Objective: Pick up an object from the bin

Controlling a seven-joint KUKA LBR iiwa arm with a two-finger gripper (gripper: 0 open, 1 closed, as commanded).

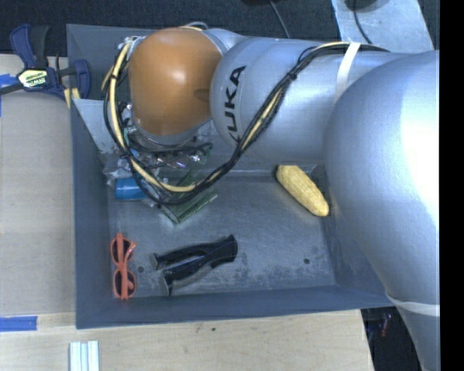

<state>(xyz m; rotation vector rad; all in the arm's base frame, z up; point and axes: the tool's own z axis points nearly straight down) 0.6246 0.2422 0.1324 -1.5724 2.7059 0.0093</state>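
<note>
My gripper is low in the bin's back left part, its body showing among cables under the wrist. A small blue thing lies just left of it, near the bin's left wall. At its front edge, a flat green piece pokes out. I cannot tell whether either one touches the gripper. A black two-armed tool lies in front of the gripper, near the bin's front wall. Orange toy glasses lie in the front left corner.
A yellow corn cob lies to the right on the bin floor, close under the arm. The big silver arm covers the bin's right and back. Bare floor stretches between the black tool and the cob.
</note>
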